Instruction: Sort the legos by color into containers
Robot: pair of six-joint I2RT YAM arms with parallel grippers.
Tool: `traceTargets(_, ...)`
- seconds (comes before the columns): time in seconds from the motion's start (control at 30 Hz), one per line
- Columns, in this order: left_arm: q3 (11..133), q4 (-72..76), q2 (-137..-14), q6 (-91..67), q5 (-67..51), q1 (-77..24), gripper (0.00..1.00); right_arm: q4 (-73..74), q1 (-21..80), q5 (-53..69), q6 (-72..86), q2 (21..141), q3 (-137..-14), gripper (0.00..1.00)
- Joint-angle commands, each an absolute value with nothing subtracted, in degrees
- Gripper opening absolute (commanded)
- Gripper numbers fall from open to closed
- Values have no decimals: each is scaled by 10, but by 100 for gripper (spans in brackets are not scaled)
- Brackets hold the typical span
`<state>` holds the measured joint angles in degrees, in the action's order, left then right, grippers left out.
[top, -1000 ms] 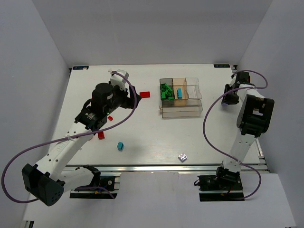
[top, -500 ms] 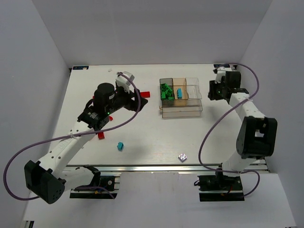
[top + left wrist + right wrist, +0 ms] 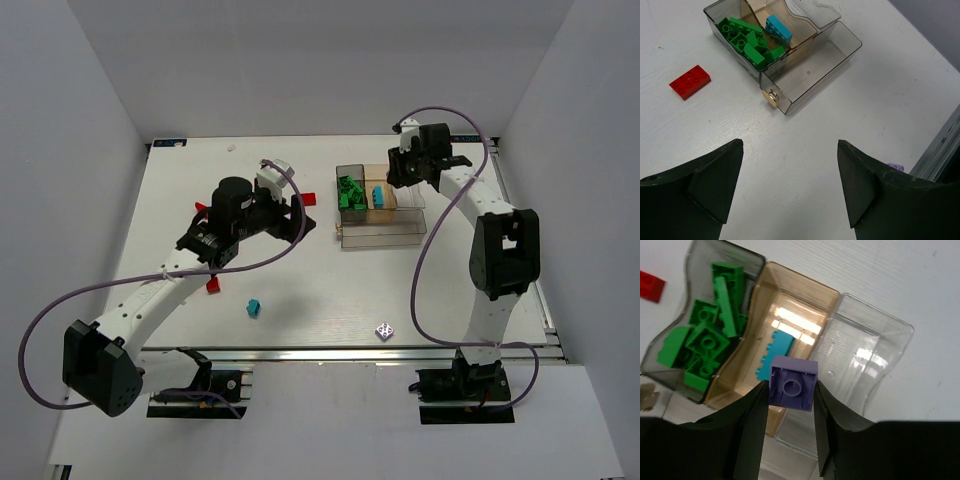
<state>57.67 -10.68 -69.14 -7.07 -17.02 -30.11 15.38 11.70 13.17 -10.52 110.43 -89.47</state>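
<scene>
- Red lego (image 3: 213,286) is lying on the white table (image 3: 320,280), under the left forearm, towards the left side.
- Cyan lego (image 3: 254,308) is lying alone just right of it, nearer the front edge.
- Left gripper (image 3: 790,185) is hovering over bare table, jaws standing wide apart and gripping nothing; the tray (image 3: 830,72) is lying ahead of it, well clear of the fingers.
- Flat red lego (image 3: 690,82) is lying studs up, near the tray's left wall but apart from it.
- Tray is sitting right of centre, showing three oblong compartments at the back and a long clear compartment in front.
- Green legos (image 3: 705,335) are piling up in the smoky compartment, the leftmost.
- Second cyan lego (image 3: 777,352) is resting in the tan middle compartment.
- Pale speckled piece (image 3: 385,329) is lying near the front edge, well apart from the tray.
- Right gripper (image 3: 791,390) is hanging above the tray, jaws clamping a lilac lego (image 3: 793,375) by two opposite sides, its hollow underside facing the wrist camera; the lego is hanging over the line between the tan and clear compartments.
</scene>
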Motion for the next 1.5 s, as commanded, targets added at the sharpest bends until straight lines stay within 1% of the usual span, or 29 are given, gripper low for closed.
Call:
traceTargets(0.0,579,-101,-691,-60,-181,-301,86,157,115,30,-72,1111,-938,0)
traceTargets(0.17,579,-99,-697,-57,-197,-301,86,146,112,4,-76,1111,-917,0)
traceTargets(0.27,583,-101,-709,-58,-220,-301,86,149,112,3,-81,1112,-911,6)
traceTargets(0.3,585,-101,-714,-60,-238,-301,86,152,111,3,-83,1120,-912,14)
traceTargets(0.37,590,-98,-723,-71,-259,-301,86,171,112,4,-82,1130,-924,26)
traceTargets(0.4,588,-93,-733,-77,-278,-311,86,180,111,10,-82,1141,-929,34)
traceTargets(0.47,586,-83,-745,-96,-295,-316,86,193,110,14,-77,1150,-938,40)
traceTargets(0.53,590,-77,-763,-109,-315,-322,85,196,106,21,-74,1152,-939,49)
traceTargets(0.6,591,-75,-771,-122,-316,-330,85,202,103,32,-71,1152,-942,54)
traceTargets(0.7,595,-89,-780,-121,-288,-356,84,210,100,40,-71,1144,-943,56)
traceTargets(0.83,606,-129,-775,-114,-217,-375,84,207,94,54,-81,1108,-919,58)
traceTargets(0.87,604,-147,-766,-125,-176,-381,84,208,92,65,-92,1097,-910,58)
traceTargets(0.9,601,-160,-760,-134,-147,-381,82,207,92,109,-111,1066,-897,58)
traceTargets(0.93,599,-191,-752,-145,-114,-381,77,208,93,147,-169,1047,-862,59)
traceTargets(0.97,592,-211,-739,-171,-49,-381,73,215,93,201,-211,1002,-837,59)
traceTargets(1.0,587,-233,-730,-185,-16,-381,68,237,92,313,-259,973,-811,58)
traceTargets(1.03,583,-273,-723,-218,23,-381,52,248,93,355,-344,949,-753,57)
traceTargets(1.07,568,-292,-702,-234,79,-374,44,256,99,393,-380,900,-725,56)
traceTargets(1.1,557,-307,-692,-249,96,-374,38,271,104,465,-423,879,-699,54)
traceTargets(1.13,544,-328,-680,-261,108,-367,37,307,108,493,-464,862,-674,53)
traceTargets(1.17,522,-337,-660,-284,139,-367,37,323,126,529,-531,832,-631,53)
traceTargets(1.2,513,-348,-653,-293,156,-367,39,342,134,542,-565,816,-608,56)
traceTargets(1.23,504,-370,-647,-308,173,-367,43,351,141,552,-584,802,-586,61)
traceTargets(1.27,497,-380,-644,-318,191,-367,57,351,148,562,-610,767,-538,73)
traceTargets(1.33,488,-413,-655,-328,228,-360,65,340,184,567,-625,726,-493,83)
traceTargets(1.37,486,-417,-663,-328,235,-360,69,313,198,565,-628,684,-472,88)
traceTargets(1.4,481,-420,-681,-328,247,-354,74,291,213,551,-603,664,-437,89)
traceTargets(1.47,480,-426,-703,-328,244,-348,78,260,225,531,-583,626,-419,89)
